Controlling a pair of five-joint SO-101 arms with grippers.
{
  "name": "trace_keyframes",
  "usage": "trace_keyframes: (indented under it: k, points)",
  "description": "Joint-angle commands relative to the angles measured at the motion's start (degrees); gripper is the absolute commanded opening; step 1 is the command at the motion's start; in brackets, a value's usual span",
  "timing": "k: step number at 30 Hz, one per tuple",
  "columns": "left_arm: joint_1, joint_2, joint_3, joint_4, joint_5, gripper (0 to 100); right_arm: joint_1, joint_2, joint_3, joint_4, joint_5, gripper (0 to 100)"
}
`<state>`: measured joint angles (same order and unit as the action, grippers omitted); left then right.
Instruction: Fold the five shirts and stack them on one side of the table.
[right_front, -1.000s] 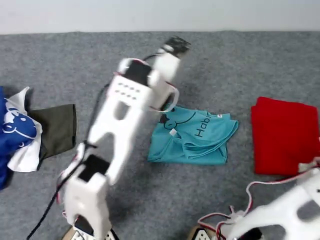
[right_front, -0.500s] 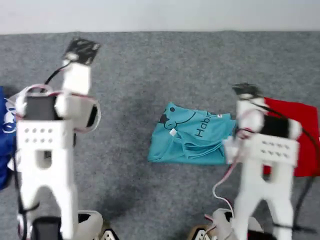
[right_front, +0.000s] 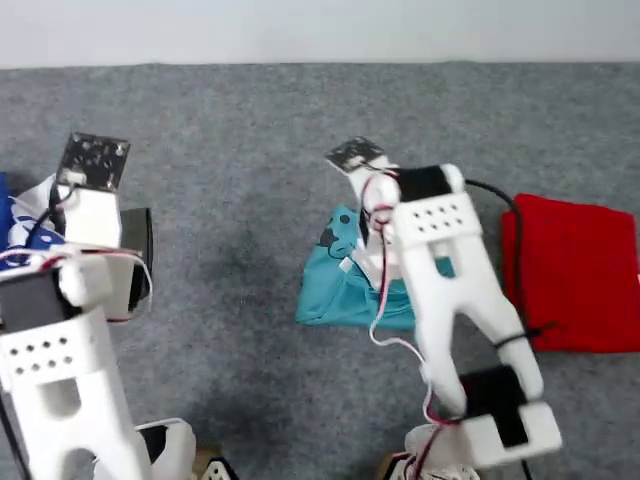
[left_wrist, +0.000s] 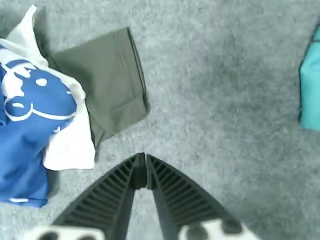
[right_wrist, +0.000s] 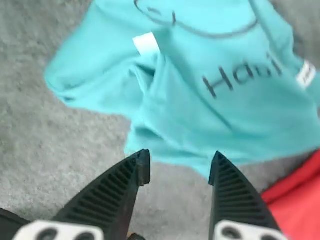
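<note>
A crumpled teal shirt (right_front: 330, 290) lies mid-table, partly under my right arm (right_front: 440, 250). In the right wrist view my right gripper (right_wrist: 180, 162) hangs open just above the teal shirt (right_wrist: 210, 85), near its edge, with nothing between the fingers. A folded red shirt (right_front: 575, 275) lies at the right. At the left edge sits a pile with an olive shirt (left_wrist: 105, 85) and a blue-and-white shirt (left_wrist: 35, 100). My left gripper (left_wrist: 145, 162) is shut and empty, above bare carpet beside the olive shirt. My left arm (right_front: 70, 300) covers part of that pile in the high view.
Grey carpet (right_front: 230, 150) covers the whole table, with open room between the left pile and the teal shirt and along the far side. A corner of the red shirt (right_wrist: 295, 200) lies close to my right gripper.
My left arm swung from the table's centre to the left pile. My right arm came up from the lower right and now hangs over the teal shirt. The shirts have not moved.
</note>
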<state>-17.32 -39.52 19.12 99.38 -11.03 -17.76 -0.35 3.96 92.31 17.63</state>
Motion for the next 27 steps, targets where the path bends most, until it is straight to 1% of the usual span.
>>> trace_keyframes:
  k: [1, 6, 15, 17, 19, 21, 27]
  points:
    - [-0.26, -3.78, 2.24, 1.05, -0.53, 0, -2.33, 4.53, -7.12, 0.04, -0.53, 21.0]
    - [-0.09, -6.07, 5.32, 0.88, -0.53, 0, -4.97, 10.24, -10.55, 0.13, -0.53, 21.0]
    - [-0.26, -6.33, 8.31, -1.49, -0.53, 0, -7.08, 17.71, -11.08, 0.92, -0.53, 20.6]
    - [-0.26, -6.33, 8.22, -1.58, -0.53, 0, -6.64, 18.86, -10.99, 1.01, 1.49, 16.8]
    - [-0.26, -6.33, 8.22, -1.93, -0.53, 0, -6.11, 19.38, -10.99, 1.01, 5.98, 8.2]
    - [-0.26, -6.33, 8.31, -2.02, -0.53, 0, -5.23, 19.38, -10.99, 1.71, 8.09, 1.2]
    - [-0.26, -6.33, 8.22, -2.02, -0.53, 0, -0.31, 19.47, -11.08, 8.13, 13.01, 1.0]
